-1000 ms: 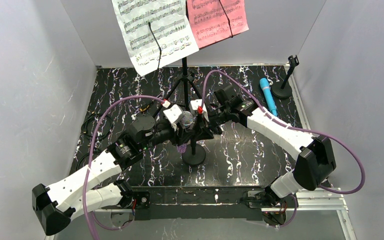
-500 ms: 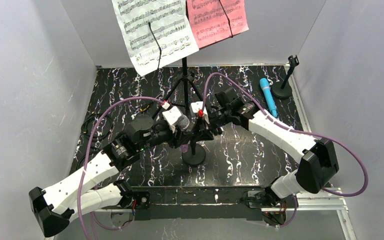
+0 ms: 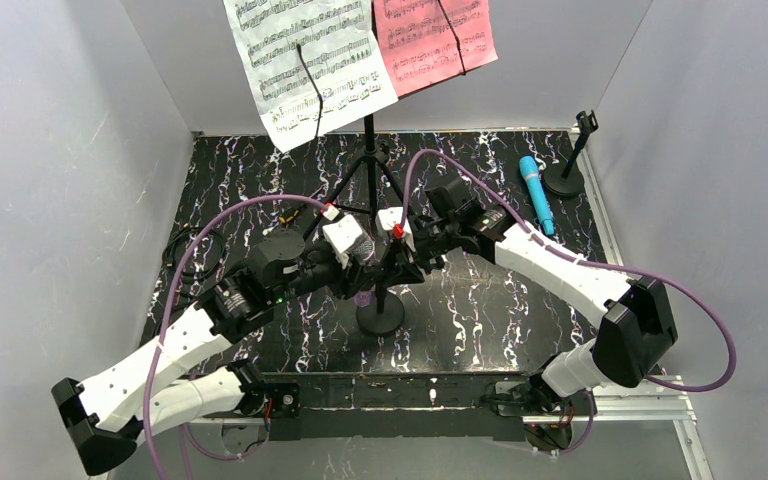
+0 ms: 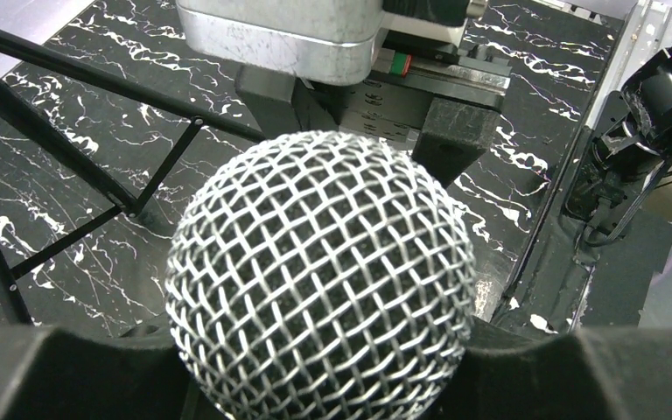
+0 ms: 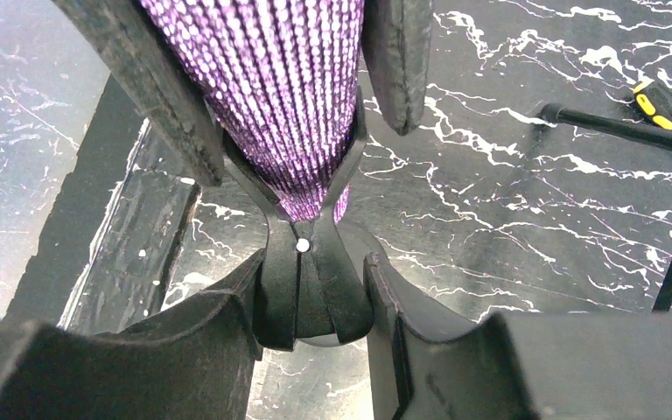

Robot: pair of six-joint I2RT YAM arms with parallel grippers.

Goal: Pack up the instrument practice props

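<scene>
Looking down on the marbled black table [image 3: 480,300], we found the purple glitter microphone [image 5: 271,87] near its centre, seated in a black round-based mic holder [image 3: 380,316]. Its body was covered in rows of sparkling violet beads and narrowed toward the bottom. Its grey head [image 4: 319,280] was a rounded ball of woven wire mesh. The left gripper [image 3: 357,250] was clamped on the glitter body, a pad on each side. The right gripper [image 5: 311,297] pinched the holder's forked clip [image 5: 302,271] just below. The blue microphone [image 3: 537,195] lay at two o'clock, beside a second holder [image 3: 565,178].
</scene>
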